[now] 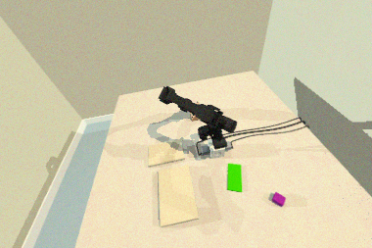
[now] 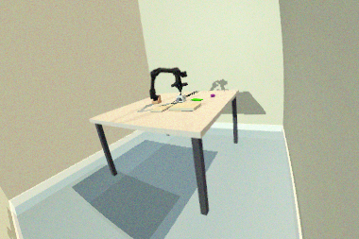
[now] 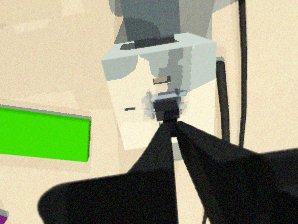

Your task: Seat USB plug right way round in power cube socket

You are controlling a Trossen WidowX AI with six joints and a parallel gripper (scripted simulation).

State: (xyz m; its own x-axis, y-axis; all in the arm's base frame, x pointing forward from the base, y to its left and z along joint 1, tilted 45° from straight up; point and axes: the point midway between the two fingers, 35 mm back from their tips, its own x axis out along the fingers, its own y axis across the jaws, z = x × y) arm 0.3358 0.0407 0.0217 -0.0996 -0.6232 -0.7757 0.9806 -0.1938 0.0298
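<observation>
Basically, the tool (image 1: 218, 142) (image 2: 180, 93) (image 3: 171, 129) is nearly closed, fingertips pinched on the dark USB plug (image 3: 166, 108), over the pale power cube (image 1: 216, 151) (image 2: 180, 98) (image 3: 150, 122). Plug sits at the cube's top face; its depth and which way round it is: cannot tell, fingertips and plug body cover the socket. Small slot with a tan insert visible on the same face, just beside the plug; a thin dark slit also there, off to one side. Black arm (image 1: 196, 108) (image 2: 163, 70) arches above the table (image 1: 132, 110) (image 2: 142, 122), gripping end pointing down at the cube. Dark cables run from near the cube toward the table edge in the top view; in the wrist view one thick cable (image 3: 223, 100) passes close beside the cube, thinner one next to it. Bright green flat block (image 1: 234, 177) (image 2: 196, 99) (image 3: 45, 133) lies near the cube, not touching. Small magenta block (image 1: 279, 199) (image 2: 213, 95) farther off, on the table. Two pale flat boards, larger (image 1: 177, 195) (image 2: 185, 106) and smaller (image 1: 164, 154) (image 2: 160, 109), lie close together, also on the table.
</observation>
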